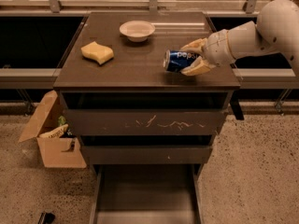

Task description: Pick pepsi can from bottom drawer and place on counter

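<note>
Camera view: gripper (pixel 190 58) pinches the pepsi can (pixel 176 60) across its slick, probably light, dentable wall; counter (pixel 140 66) just beneath

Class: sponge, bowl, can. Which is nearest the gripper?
The pepsi can, held sideways in the gripper at the right of the counter; the sponge and bowl sit farther left.
</note>
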`<action>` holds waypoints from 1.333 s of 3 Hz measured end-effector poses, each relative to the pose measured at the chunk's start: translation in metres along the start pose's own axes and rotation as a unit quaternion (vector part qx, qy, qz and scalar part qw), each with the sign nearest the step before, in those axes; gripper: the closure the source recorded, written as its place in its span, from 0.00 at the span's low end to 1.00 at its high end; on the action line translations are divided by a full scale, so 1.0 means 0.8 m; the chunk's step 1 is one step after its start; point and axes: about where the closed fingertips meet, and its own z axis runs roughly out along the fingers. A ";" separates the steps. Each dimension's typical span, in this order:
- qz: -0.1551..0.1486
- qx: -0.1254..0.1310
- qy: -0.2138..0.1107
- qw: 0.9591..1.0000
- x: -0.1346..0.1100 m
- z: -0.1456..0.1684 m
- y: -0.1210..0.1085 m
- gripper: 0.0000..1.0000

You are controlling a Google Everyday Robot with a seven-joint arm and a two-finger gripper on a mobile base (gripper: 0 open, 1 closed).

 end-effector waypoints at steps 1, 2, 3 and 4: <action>0.012 0.009 -0.005 1.000 0.017 0.009 -0.023 1.00; 0.029 0.013 -0.018 0.999 0.036 0.024 -0.042 0.83; 0.041 0.017 -0.028 0.999 0.049 0.033 -0.057 0.59; 0.050 0.016 -0.032 0.998 0.055 0.034 -0.064 0.28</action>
